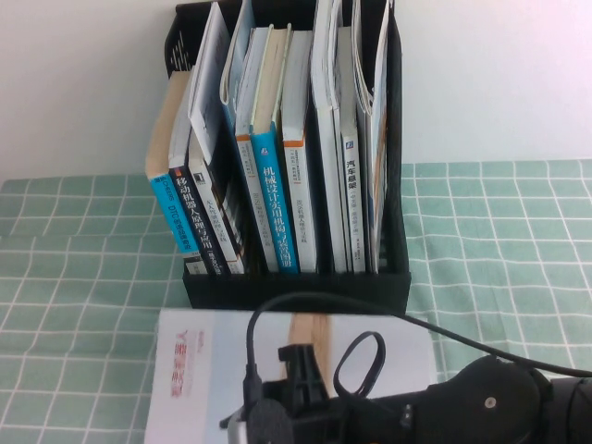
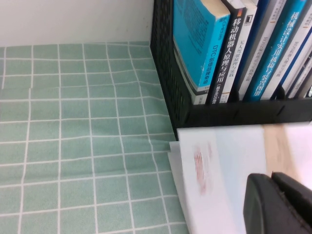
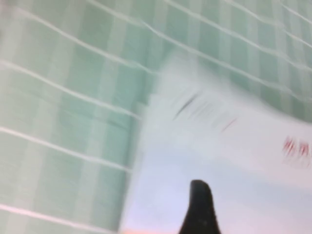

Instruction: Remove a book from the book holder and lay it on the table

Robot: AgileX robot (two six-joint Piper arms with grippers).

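The book (image 1: 203, 370), white with a red title at its left edge and a tan stripe, is still coming down onto another book just in front of the book holder (image 1: 296, 289). My right gripper (image 1: 301, 375) hovers over the book's near part. In the right wrist view a single dark fingertip (image 3: 199, 187) stands alone over the white cover (image 3: 219, 146), so the gripper is open and holds nothing. In the left wrist view my left gripper (image 2: 272, 175) is shut and empty above the book (image 2: 229, 156), high over the table.
The black holder stands at the back centre, full of upright books with blue, white and black spines (image 1: 273, 185). A black cable (image 1: 370, 319) loops over the right arm. Green gridded cloth stretches to both sides of the holder.
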